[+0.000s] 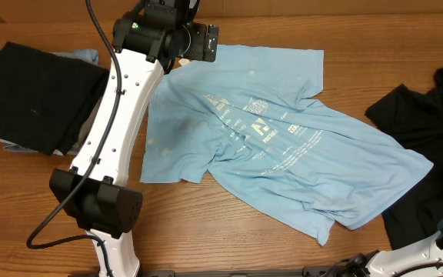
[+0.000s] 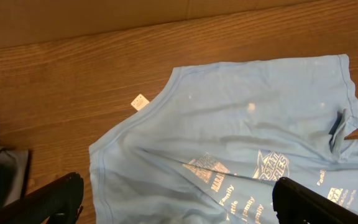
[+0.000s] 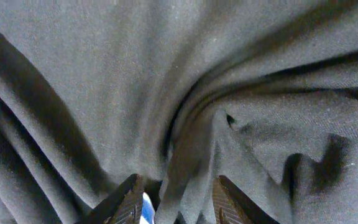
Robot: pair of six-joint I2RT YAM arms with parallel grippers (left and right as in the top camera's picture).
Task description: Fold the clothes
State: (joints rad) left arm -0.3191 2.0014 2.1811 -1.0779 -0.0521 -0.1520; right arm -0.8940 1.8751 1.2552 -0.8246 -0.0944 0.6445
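Two arms reach over a wooden table (image 1: 206, 231). On it, a light blue T-shirt (image 1: 283, 146) lies spread across the middle. It is flat but wrinkled, with its white print facing up and one sleeve spread out at the lower left.

The left gripper (image 2: 178, 190) hangs over the shirt's top left part, near the collar. In the left wrist view its two dark fingers (image 2: 48, 199) stand far apart at the bottom corners of the picture. Nothing is between them, and they do not touch the cloth. A small white label (image 2: 140, 101) pokes out at the neckline, lying on the wood just past the collar edge.

A folded black garment (image 1: 37, 100) sits at the table's left end, well apart from the shirt, and an edge of grey cloth (image 1: 2, 141) shows under it.

A second black garment (image 1: 414, 123) lies crumpled at the right end, and its near edge meets the hem of the blue shirt. The right gripper (image 3: 176, 186) is down on this dark cloth. In the right wrist view the fingers (image 3: 126, 199) stand part open with a ridge of black fabric loose between them, and creases fan out from that spot. In the overhead view only the white lower part of the right arm can be made out, at the bottom right corner.
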